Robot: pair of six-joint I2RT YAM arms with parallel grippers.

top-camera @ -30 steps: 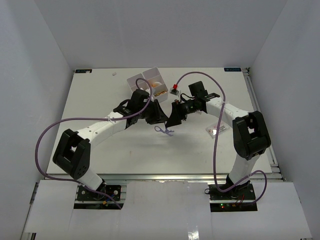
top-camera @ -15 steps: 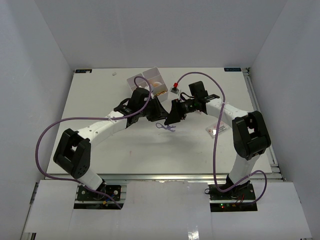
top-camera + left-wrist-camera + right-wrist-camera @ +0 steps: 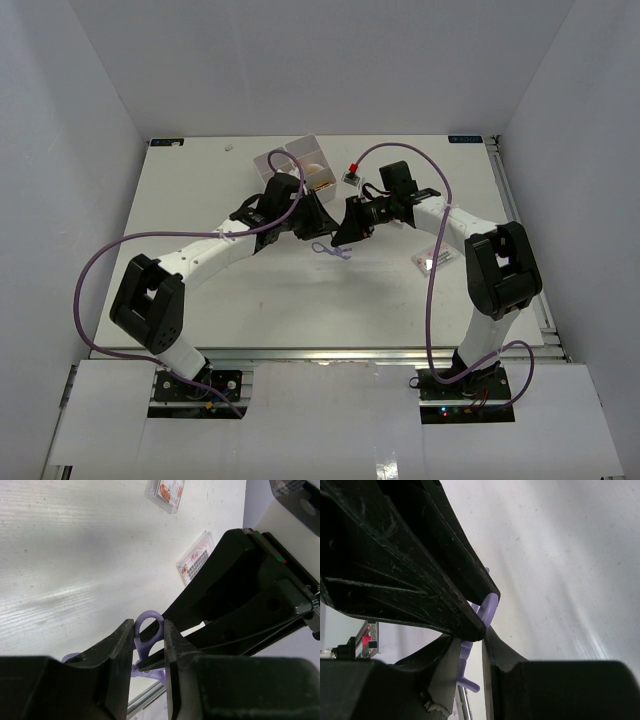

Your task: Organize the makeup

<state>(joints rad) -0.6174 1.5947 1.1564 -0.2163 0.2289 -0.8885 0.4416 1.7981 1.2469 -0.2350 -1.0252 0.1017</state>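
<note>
The left gripper (image 3: 149,630) has its jaws drawn close together, with only a narrow slot between them, and in this slot it pinches the purple loop (image 3: 148,614), a thin plastic piece with a ring at its top end. The ring stands out above the fingertips in the lower middle of the left wrist view. The right gripper (image 3: 469,639) comes against it from the other side. Its jaws are also narrow and the lower stem of the same piece passes between them, but I cannot tell if they already press on it or only stand around it. In the top view the two grippers meet nose to nose a little above the centre of the frame, and the purple loop hangs just below them, seemingly lifted off the white table (image 3: 200,200). Further out, the white compartment box (image 3: 300,158) lies just behind the left gripper, and a clear packet (image 3: 432,262) lies to the right, near the right arm. The danger, in my judgement, is in this exchange. If the left jaws let go before the right ones hold firmly, the piece will drop. If both arms pull together, the thin plastic may bend or spring away. The fingers are also very crowded and could knock each other.
</note>
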